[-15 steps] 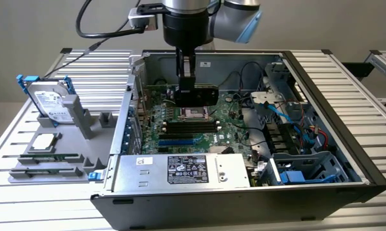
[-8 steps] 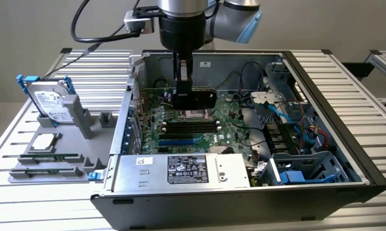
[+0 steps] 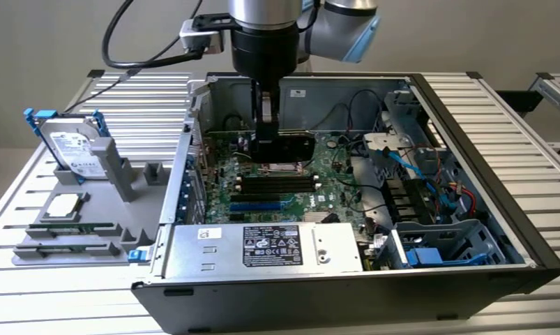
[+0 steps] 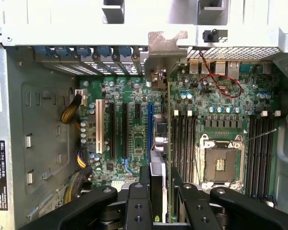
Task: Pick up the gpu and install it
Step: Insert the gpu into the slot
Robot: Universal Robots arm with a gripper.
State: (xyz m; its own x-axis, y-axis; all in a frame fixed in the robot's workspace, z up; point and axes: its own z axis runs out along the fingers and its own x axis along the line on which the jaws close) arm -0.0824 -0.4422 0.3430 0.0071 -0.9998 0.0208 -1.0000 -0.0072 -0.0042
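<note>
Claw [image 4: 159,184]: nearest the wrist lens. Black fingers [image 4: 137,203] are clamped one on each side of the gpu [image 4: 159,139], their bases cut off by the picture's edge.

Gpu: held upright and seen edge-on from the wrist. Its silver end bracket points toward the case's slotted rear wall. It stands over the motherboard [image 4: 216,112], between the blue slot [image 4: 150,127] and the nearer bank of memory slots [image 4: 182,143]. Its lower edge is hidden behind its own body, so contact with any slot cannot be told. In the exterior view the gpu [image 3: 287,148] shows its black face beneath the arm [image 3: 266,35], inside the computer case [image 3: 492,178].

Motherboard fittings: white slot [image 4: 98,127], open CPU socket [image 4: 221,163], red wires [image 4: 225,84] looped near the rear ports.

Case contents, exterior view: the power supply [image 3: 261,246] lies across the near end and hides the board's front edge. Tangled cables crowd the exterior view's right.

Outside the case, on the desk [image 3: 503,112] at the exterior view's left: grey holder [image 3: 121,174] carrying a hard drive [image 3: 70,146] with blue rails and memory sticks [image 3: 70,228].
</note>
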